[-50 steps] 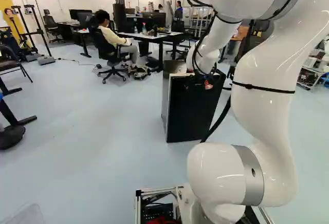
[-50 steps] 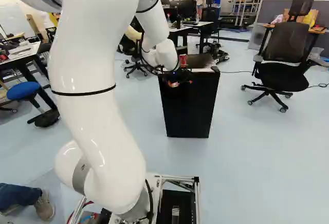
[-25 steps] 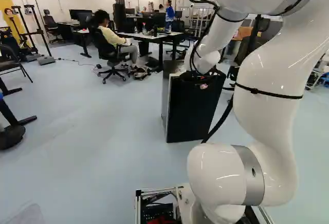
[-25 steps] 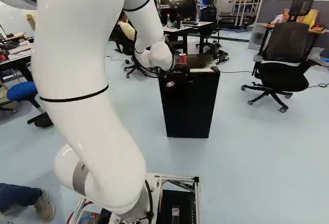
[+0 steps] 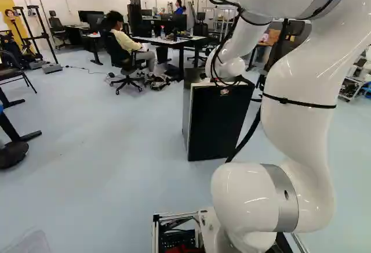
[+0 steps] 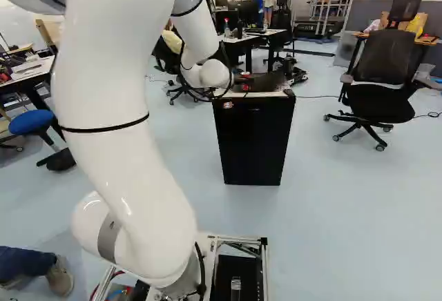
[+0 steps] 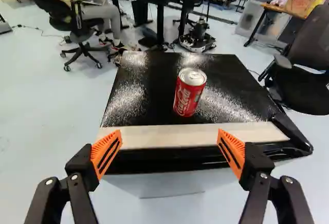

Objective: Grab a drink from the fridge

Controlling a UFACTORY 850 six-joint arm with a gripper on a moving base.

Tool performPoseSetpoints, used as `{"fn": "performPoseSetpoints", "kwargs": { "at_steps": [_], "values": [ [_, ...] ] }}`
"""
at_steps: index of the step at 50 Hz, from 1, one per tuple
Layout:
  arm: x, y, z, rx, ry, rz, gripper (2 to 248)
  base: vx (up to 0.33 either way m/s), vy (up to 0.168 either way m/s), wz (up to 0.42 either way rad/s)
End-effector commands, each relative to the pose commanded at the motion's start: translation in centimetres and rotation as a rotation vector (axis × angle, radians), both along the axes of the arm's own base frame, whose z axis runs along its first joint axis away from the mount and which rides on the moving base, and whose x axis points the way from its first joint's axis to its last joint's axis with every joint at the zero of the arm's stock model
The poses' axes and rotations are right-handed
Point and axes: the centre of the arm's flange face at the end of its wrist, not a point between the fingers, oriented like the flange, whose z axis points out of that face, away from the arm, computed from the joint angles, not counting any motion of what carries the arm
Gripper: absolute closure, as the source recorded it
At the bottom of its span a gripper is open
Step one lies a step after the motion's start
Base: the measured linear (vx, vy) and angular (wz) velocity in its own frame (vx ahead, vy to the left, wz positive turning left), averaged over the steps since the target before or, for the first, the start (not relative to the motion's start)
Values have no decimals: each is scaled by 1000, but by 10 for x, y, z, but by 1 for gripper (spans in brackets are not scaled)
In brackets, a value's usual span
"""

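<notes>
The orange-padded black claw (image 7: pixel 168 154) is held spread wide, with nothing clamped. From it, the red-and-silver metal can (image 7: pixel 190 92) is found ahead, between twelve and one o'clock, stood upright, its long axis vertical, on top of the boxy black fridge (image 6: pixel 254 142); a forward reach is probably called for. Counted near to far: one smooth white arm (image 6: pixel 117 163), so none nearer, one claw, one fridge, one can.

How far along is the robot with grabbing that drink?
The approach looks mostly done: the hand is at the black fridge's front edge, fingers open, facing the red can standing on top. Nothing is held. Still left: closing on the can and lifting it.
</notes>
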Motion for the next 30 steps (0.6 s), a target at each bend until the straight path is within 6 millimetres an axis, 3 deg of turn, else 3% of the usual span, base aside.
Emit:
{"fn": "performPoseSetpoints", "kwargs": {
  "at_steps": [30],
  "values": [
    [60,-10,-6,54,-92,-78,3,0,0,0]
  ]
}}
